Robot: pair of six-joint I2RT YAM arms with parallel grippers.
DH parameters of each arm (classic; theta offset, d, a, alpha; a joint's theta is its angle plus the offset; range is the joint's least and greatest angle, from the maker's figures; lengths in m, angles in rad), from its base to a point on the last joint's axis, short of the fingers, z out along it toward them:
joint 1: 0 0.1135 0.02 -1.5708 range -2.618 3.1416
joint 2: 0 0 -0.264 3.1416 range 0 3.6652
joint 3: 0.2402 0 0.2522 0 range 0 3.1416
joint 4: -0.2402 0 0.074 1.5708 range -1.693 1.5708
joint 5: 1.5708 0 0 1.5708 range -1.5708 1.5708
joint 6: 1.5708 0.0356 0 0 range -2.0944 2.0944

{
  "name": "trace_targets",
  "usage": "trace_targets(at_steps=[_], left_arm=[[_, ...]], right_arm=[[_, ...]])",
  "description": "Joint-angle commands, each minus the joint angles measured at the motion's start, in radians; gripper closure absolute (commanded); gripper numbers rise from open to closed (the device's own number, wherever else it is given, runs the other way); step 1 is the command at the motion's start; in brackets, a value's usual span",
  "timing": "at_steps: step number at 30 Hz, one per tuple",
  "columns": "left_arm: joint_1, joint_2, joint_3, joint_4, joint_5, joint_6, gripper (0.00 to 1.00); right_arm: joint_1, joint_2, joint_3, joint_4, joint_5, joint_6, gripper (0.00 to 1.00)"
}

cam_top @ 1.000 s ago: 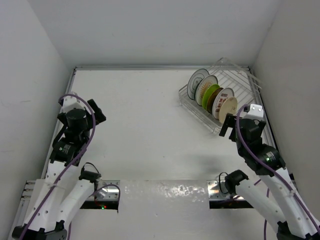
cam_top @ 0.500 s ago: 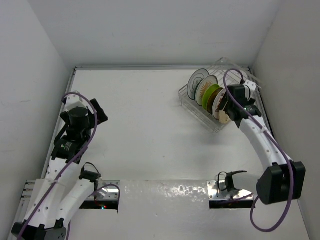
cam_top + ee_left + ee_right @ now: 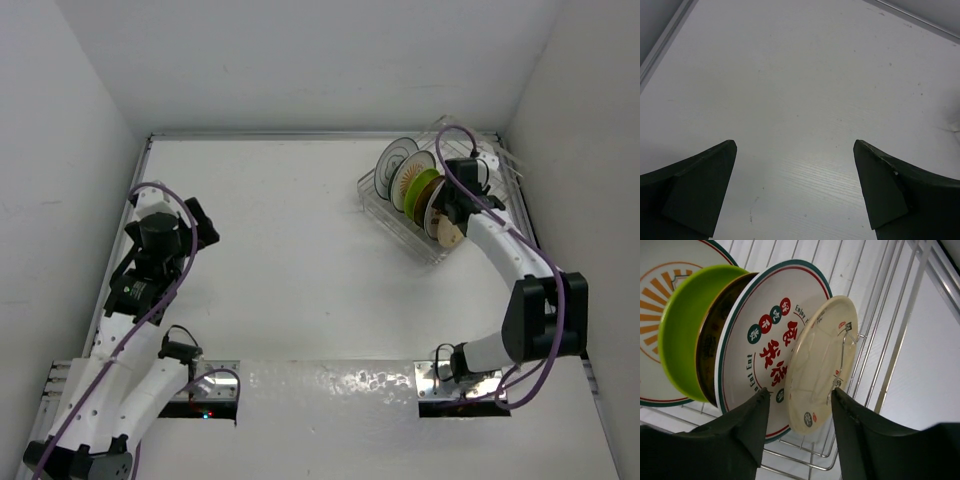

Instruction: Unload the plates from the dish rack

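Observation:
The dish rack (image 3: 487, 172) stands at the back right with several plates upright in it. In the right wrist view the small cream plate (image 3: 822, 355) is nearest. Behind it come a white plate with red characters (image 3: 767, 335), a brown plate (image 3: 707, 357), a lime green plate (image 3: 682, 335) and a white plate with orange rays (image 3: 660, 285). My right gripper (image 3: 800, 390) is half open and closing, one finger on each side of the cream plate's lower rim, with a gap on the left side. My left gripper (image 3: 795, 145) hangs open over bare table at the left (image 3: 200, 225).
The rack's wire tines (image 3: 900, 330) run close past the right finger. The right wall is just beyond the rack (image 3: 560, 150), and the back wall edge (image 3: 300, 135) lies behind it. White tabletop (image 3: 300, 250) spreads between the two arms.
My right arm has swung from the rack's near end up over it, and its jaws have narrowed around the cream plate. The left arm has hardly moved.

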Motion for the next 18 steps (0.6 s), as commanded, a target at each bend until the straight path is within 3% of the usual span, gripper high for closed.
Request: trace_targets(at_steps=[1, 7, 11, 18], left_arm=[[-0.011, 0.000, 0.008, 0.042, 0.017, 0.009, 0.00], [-0.011, 0.008, 0.005, 0.043, 0.026, 0.013, 0.00], [-0.011, 0.014, 0.003, 0.046, 0.036, 0.015, 0.00], [-0.011, 0.020, 0.003, 0.049, 0.043, 0.018, 0.00]], right_arm=[[-0.009, 0.038, 0.039, 0.081, 0.019, 0.010, 0.52], [-0.014, 0.080, 0.013, 0.132, 0.031, 0.023, 0.64], [-0.014, 0.068, -0.014, 0.141, 0.056, 0.045, 0.80], [-0.012, 0.031, -0.028, 0.161, 0.071, 0.069, 0.96]])
